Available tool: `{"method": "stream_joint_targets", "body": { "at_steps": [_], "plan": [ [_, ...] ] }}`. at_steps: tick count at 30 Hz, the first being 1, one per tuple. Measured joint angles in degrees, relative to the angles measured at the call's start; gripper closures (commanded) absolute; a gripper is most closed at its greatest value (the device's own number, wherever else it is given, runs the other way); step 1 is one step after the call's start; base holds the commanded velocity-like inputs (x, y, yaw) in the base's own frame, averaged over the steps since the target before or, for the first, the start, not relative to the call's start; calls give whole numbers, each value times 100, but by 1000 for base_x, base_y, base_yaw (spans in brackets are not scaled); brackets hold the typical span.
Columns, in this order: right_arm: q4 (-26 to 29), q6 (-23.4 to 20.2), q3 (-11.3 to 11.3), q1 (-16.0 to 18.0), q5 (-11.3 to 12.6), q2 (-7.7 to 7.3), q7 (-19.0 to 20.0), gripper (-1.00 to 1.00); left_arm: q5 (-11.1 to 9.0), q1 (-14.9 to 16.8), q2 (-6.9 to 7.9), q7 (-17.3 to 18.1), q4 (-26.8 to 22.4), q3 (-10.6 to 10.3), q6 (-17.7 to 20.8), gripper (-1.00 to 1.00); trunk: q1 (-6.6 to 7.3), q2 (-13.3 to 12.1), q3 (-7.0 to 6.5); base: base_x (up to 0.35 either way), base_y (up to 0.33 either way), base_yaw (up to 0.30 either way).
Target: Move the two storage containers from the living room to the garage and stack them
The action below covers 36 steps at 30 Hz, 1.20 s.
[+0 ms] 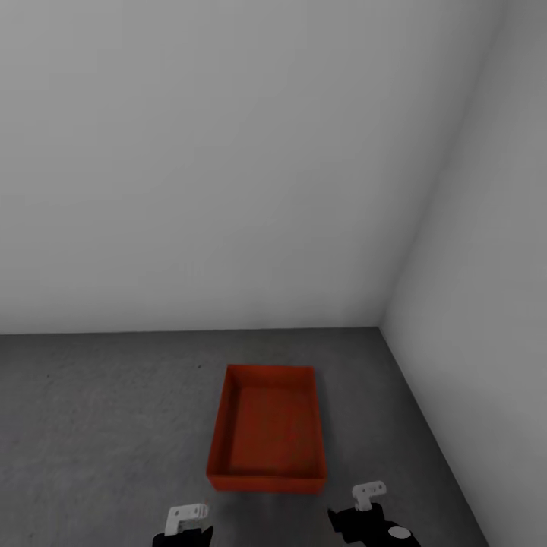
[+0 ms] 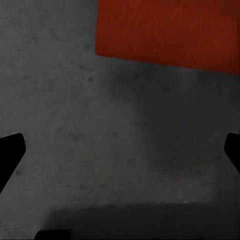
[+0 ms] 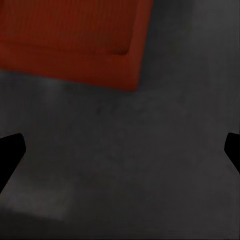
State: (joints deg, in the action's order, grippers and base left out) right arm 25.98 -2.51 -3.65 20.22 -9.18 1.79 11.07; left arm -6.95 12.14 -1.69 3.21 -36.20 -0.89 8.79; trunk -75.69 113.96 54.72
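Ahead of the left gripper (image 1: 188, 516) and right gripper (image 1: 369, 494), both spread wide and empty, one storage container (image 1: 267, 429) is set on the floor (image 1: 99, 425); judged light, stiff, thin-walled, best gripped at opposite rims.

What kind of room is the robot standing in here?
Probably a garage or a bare utility room. The floor is rough, dark grey concrete, the walls are plain white and meet in an empty corner, and one orange-red storage container sits on the floor.
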Motion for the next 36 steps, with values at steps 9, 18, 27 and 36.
{"method": "stream_joint_targets", "body": {
  "at_steps": [9, 18, 27, 36],
  "plan": [
    [0, 1, 0, -1, 0, 0, 0, -100, -1, -1, 0, -1, 0, 4, -8, -100, 198, -361, -243, -287, 0, 0],
    [0, -2, 0, -2, 0, 0, 0, -100, -16, -2, -1, 0, 0, 0, -17, -100, 399, -722, -489, -47, 0, 0],
    [0, -3, 0, 0, 0, 0, 0, -100, -27, -2, 0, 0, 0, -1, -12, -100, 597, -1083, -734, -2, 0, 0],
    [0, -3, 0, 0, 0, 0, 0, -100, -24, -2, 0, 0, 0, -1, -17, -100, 794, -1444, -980, 0, 0, 0]
  ]
}}
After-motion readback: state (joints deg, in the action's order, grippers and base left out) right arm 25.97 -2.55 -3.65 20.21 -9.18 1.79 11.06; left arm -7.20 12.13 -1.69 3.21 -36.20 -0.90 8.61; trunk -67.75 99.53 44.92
